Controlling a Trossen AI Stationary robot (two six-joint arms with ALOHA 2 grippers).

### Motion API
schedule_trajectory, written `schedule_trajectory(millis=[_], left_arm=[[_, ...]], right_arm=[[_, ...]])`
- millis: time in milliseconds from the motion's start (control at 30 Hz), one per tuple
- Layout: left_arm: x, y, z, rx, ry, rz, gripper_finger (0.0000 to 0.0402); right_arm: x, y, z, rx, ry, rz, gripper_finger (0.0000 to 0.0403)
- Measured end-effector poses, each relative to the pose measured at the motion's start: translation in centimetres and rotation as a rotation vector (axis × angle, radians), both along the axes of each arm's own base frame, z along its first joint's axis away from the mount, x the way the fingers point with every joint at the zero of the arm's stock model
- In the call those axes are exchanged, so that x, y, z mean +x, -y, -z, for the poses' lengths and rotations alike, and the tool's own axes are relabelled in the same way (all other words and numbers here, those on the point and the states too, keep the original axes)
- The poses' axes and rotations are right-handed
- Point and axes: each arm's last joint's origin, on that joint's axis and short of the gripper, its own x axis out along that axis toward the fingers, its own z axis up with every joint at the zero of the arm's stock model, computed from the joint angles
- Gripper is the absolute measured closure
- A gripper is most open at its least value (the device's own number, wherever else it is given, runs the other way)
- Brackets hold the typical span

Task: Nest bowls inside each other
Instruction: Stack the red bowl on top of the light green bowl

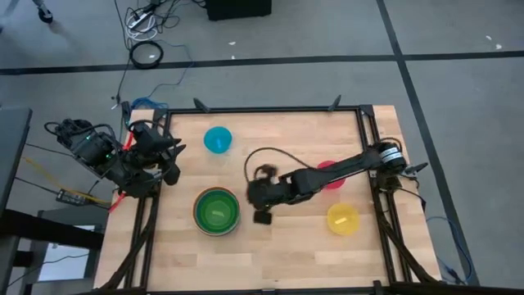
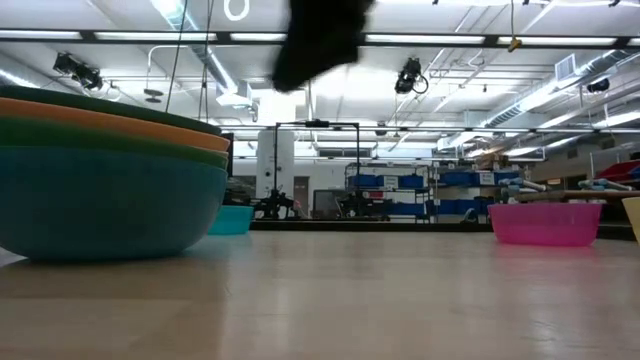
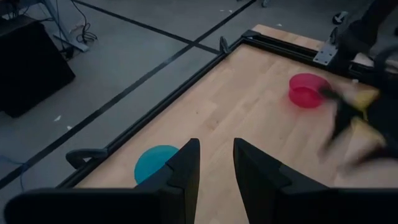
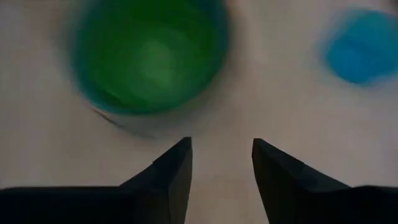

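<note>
So we've got a pale wooden plank table (image 1: 278, 254) with a black metal frame around it, and smooth round plastic bowls scattered on top. Toward the front left sits the stack of bowls (image 1: 216, 211), nested: from the low view we see teal at the bottom, then green and orange rims layered above it, and from overhead a lime green bowl (image 1: 217, 209) sits in the middle. A small cyan bowl (image 1: 217, 139) is off near the back edge, a pink bowl (image 1: 330, 176) is partly under the right arm, and a yellow bowl (image 1: 343, 219) sits near the right side.

The right gripper (image 1: 260, 197) hangs just beside the stack, to its right, fingers apart with nothing between them. The left gripper (image 1: 170, 168) waits at the left edge, its dark blocky fingers (image 3: 183, 171) slightly apart and empty.
</note>
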Motion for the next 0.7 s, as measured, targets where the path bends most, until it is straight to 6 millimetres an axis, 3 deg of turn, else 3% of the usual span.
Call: schedule_trajectory(millis=[133,267,367,500,700], left_arm=[[0.0,0.0,0.0,-0.003,-0.003,0.002,0.0296],[0.0,0.0,0.0,-0.001,-0.006,0.002,0.0296],[0.0,0.0,0.0,0.0,-0.006,0.002,0.0296],[0.1,0.0,0.1,0.005,-0.012,0.005,0.0296],[0.1,0.1,0.1,-0.005,-0.024,0.013,0.0296]], right_arm=[[-4.7,1.6,-2.0,-0.16,-0.178,0.236,0.0259],[-9.1,4.2,-3.4,-0.022,-0.359,0.523,0.0262],[-11.6,5.2,-3.3,0.066,-0.429,0.636,0.0258],[-13.2,5.7,-2.1,0.199,-0.414,0.664,0.0246],[-14.4,6.2,2.4,0.284,-0.41,0.694,0.0238]])
